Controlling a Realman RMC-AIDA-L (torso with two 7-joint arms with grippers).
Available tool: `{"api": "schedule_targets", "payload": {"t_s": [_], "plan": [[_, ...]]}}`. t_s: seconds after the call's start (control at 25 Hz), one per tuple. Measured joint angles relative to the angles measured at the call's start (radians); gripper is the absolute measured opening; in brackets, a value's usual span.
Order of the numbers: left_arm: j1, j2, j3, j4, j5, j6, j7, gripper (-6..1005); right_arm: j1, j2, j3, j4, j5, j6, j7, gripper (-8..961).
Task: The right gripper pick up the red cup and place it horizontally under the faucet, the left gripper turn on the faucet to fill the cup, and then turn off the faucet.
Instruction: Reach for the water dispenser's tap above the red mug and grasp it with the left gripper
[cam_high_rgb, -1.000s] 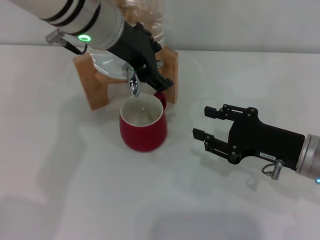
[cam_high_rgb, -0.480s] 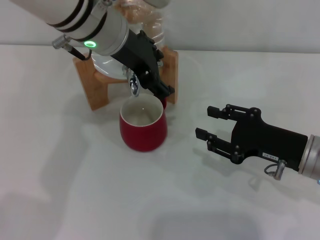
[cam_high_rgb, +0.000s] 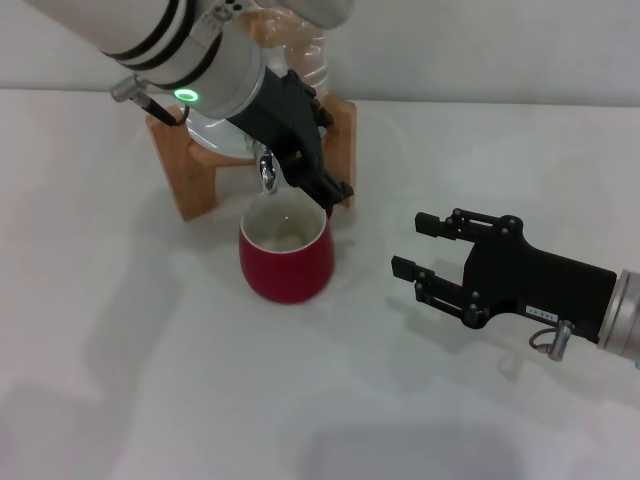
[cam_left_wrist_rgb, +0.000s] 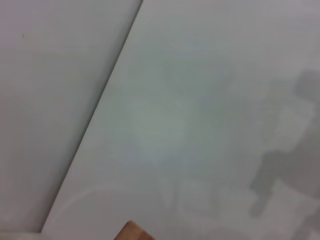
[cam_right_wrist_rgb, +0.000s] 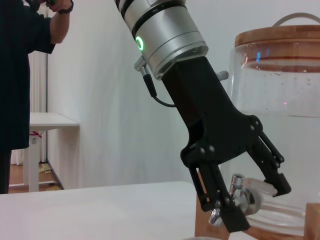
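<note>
The red cup (cam_high_rgb: 286, 252) stands upright on the white table, its off-white inside directly below the faucet (cam_high_rgb: 267, 176). The chrome faucet (cam_right_wrist_rgb: 236, 196) sticks out from the clear water jar (cam_right_wrist_rgb: 280, 100). My left gripper (cam_high_rgb: 305, 172) reaches down from the upper left and is open, with one finger on each side of the faucet (cam_right_wrist_rgb: 252, 202). I cannot make out a stream of water. To the right of the cup, my right gripper (cam_high_rgb: 408, 243) hovers low over the table, open and holding nothing. The left wrist view shows only the table, the wall and a corner of the wooden stand.
The jar (cam_high_rgb: 300, 45) rests on a wooden stand (cam_high_rgb: 185, 175) at the back of the table. The right wrist view shows a person (cam_right_wrist_rgb: 25, 75) standing far off beside a white desk (cam_right_wrist_rgb: 45, 122).
The left wrist has shifted a little to the right and its far fingertip has dropped lower beside the faucet. The right gripper has edged slightly away from the cup.
</note>
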Motion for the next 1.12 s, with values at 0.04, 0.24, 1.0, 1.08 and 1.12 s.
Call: {"api": "schedule_targets", "payload": {"t_s": [0.04,0.24,1.0,1.08,1.12], "plan": [[-0.001,0.000,0.004,0.000,0.000,-0.003,0.000,887,0.000,0.000,0.000,0.000,0.000,0.000,0.000,528],[-0.002,0.000,0.008,0.008,0.000,-0.019,-0.003,887,0.000,0.000,0.001,0.000,0.000,0.000,0.000,528],[0.014,-0.003,0.024,0.086,-0.008,-0.091,-0.014,887,0.001,-0.001,0.001,0.000,0.000,0.004,0.000,528],[0.015,-0.003,0.035,0.094,-0.009,-0.094,-0.019,887,0.000,-0.002,0.001,0.000,0.000,0.008,0.000,528],[0.018,-0.003,0.041,0.100,-0.009,-0.097,-0.022,887,0.000,-0.002,0.001,0.000,0.000,0.010,0.000,528]]}}
